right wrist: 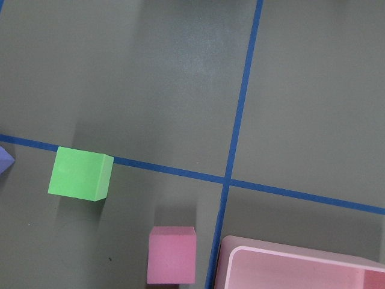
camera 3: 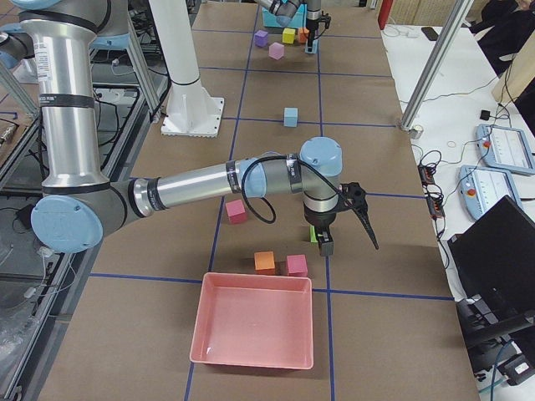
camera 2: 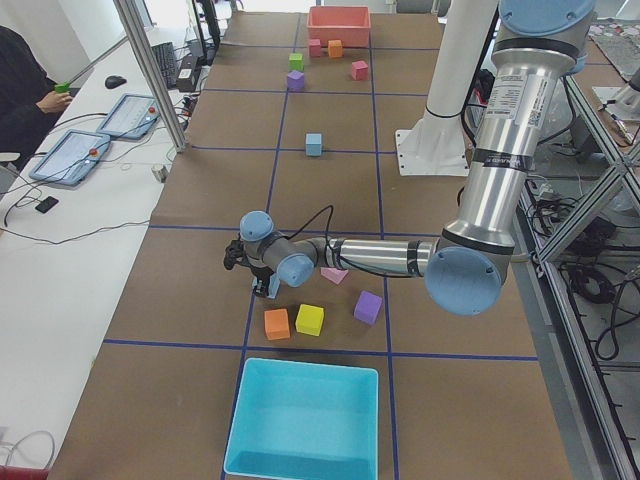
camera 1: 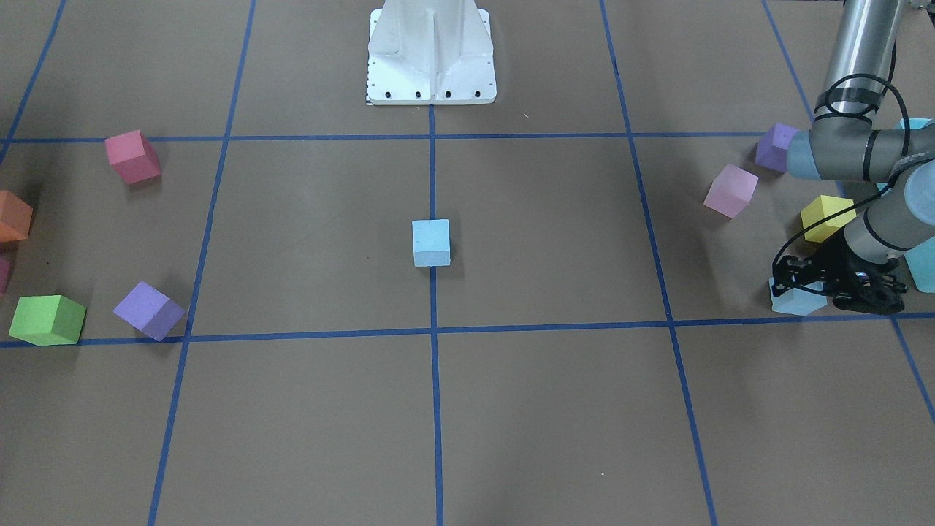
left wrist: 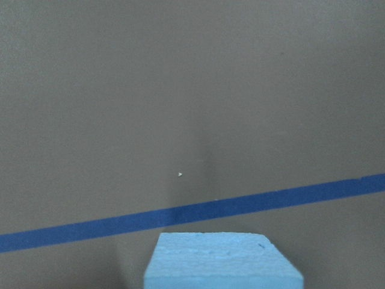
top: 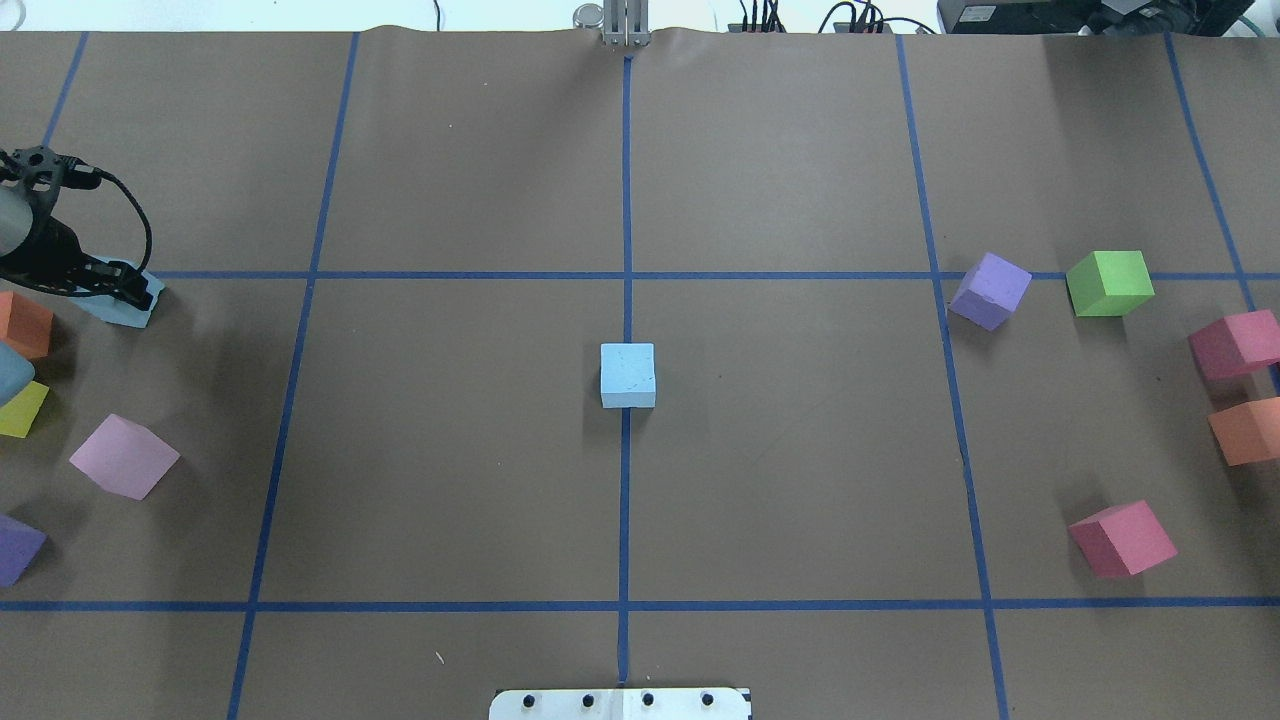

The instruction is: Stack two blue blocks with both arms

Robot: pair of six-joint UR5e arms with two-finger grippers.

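At surface's L edge, L claw (camera 1: 840,288) sits low over a blue block (camera 1: 796,301), apparently clamping it. Lift straight, keep it level. Farther off, 2nd blue block (top: 628,375) waits at center. R claw: empty; can't tell if open or shut.

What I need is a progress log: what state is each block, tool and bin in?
Central matte sky-blue foam cube: flat on table, unstacked.
Second sky-blue foam cube: at left tool, unstacked.
Left tool: grip unclear.
Right tool: empty; cannot tell if open or closed.
Turquoise bin: empty.
Pink bin: empty.
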